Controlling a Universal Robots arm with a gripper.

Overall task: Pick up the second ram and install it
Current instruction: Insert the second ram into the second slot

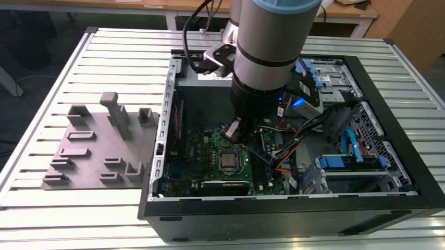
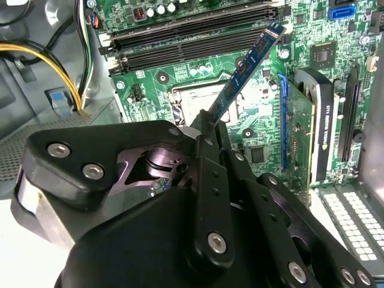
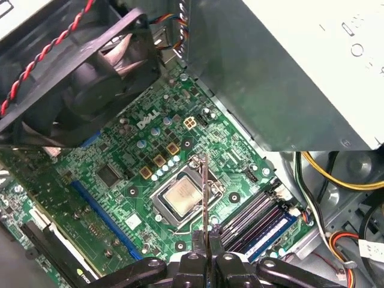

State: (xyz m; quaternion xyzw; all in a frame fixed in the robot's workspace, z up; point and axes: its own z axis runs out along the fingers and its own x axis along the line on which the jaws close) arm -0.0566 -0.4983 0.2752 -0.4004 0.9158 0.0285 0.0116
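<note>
Currently transport step: black metal gripper clamped on thin blue-black ram stick over green motherboard; seating probably needs alignment with a long black slot.

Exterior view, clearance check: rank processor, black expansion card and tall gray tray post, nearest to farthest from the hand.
1. Processor, just by the hand.
2. Black expansion card, toward the case's near wall.
3. Tall gray tray post, at the exterior view's left.
</note>
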